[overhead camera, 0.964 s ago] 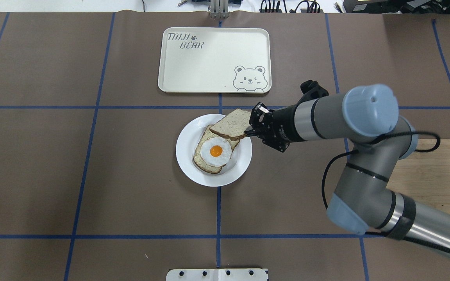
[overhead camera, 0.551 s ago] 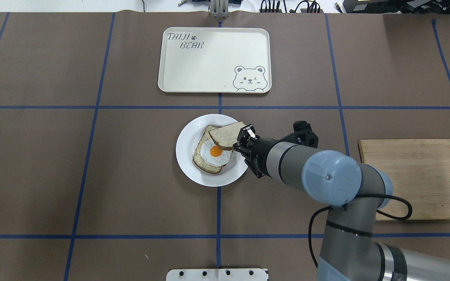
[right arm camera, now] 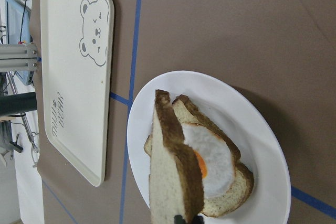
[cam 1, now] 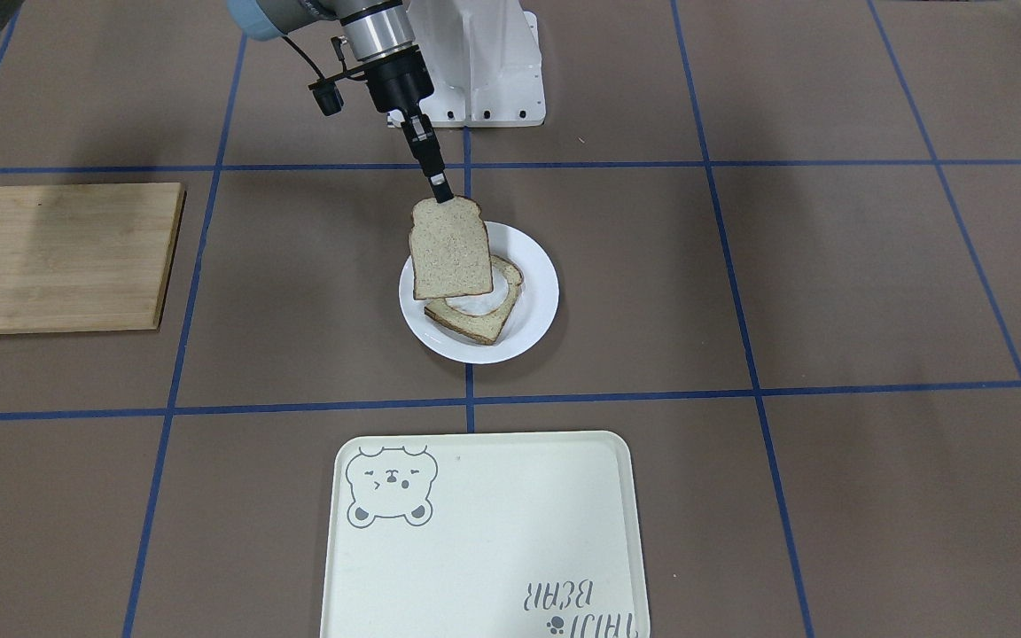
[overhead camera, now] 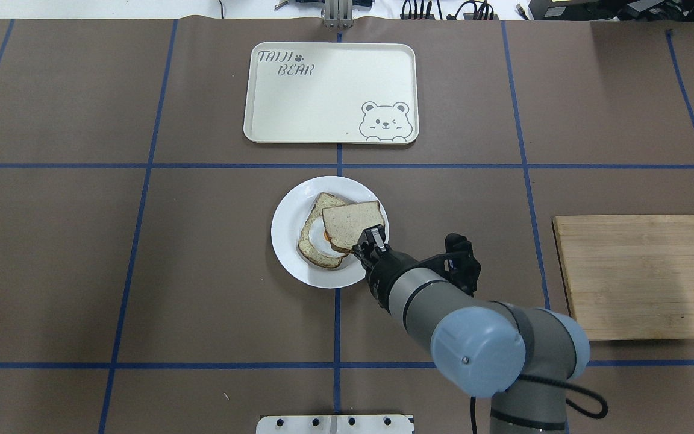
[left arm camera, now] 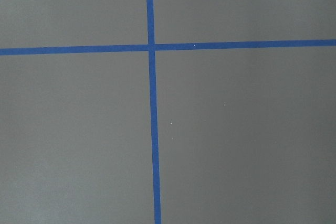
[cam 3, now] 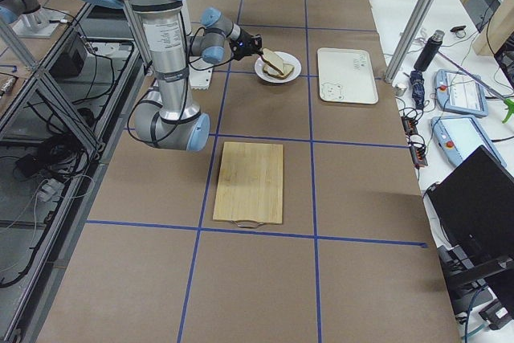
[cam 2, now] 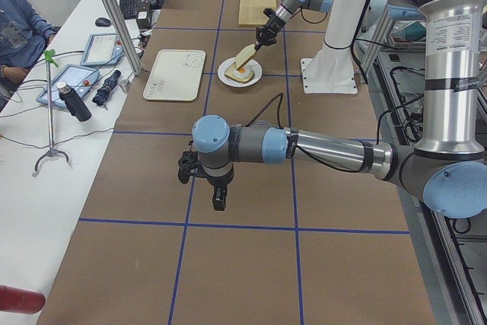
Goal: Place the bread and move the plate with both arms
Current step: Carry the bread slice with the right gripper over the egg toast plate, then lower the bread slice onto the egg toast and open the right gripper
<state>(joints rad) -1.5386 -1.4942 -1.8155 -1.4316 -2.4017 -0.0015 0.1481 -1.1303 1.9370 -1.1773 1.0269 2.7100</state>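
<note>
1. Bread, a plain squarish slice of pale speckled crumb with a dark brown crust (overhead camera: 352,224), pinched at one crust edge by the black two-finger right end effector (overhead camera: 366,238), clenched on it.
2. Held tilted rather than flat, gripped edge highest in the left side view, hanging over the robot's-right half of the plate.
3. Directly below: round glossy white plate (overhead camera: 284,232) at the middle of the counter, carrying a second slice (overhead camera: 317,247) topped with a white-and-orange fried egg (right arm camera: 215,156). Egg mostly hidden under the held slice from overhead. Cannot tell whether the two slices touch.
4. Behind the grasp: silver-grey jointed right arm (overhead camera: 479,349) with light blue joint caps, coming in from the overhead view's lower right.
5. Beyond the plate, on the far side from the robot: cream rectangular tray (overhead camera: 323,96) with a bear drawing, apart from the plate.
6. Off to the robot's right: pale wooden cutting board (overhead camera: 642,277), well apart.
7. Far on the robot's left: black left end effector (cam 2: 218,199), pointing down over the brown counter (overhead camera: 142,271) and its blue tape lines (left arm camera: 153,129). Seen only from the side, so cannot tell whether released or clenched.
</note>
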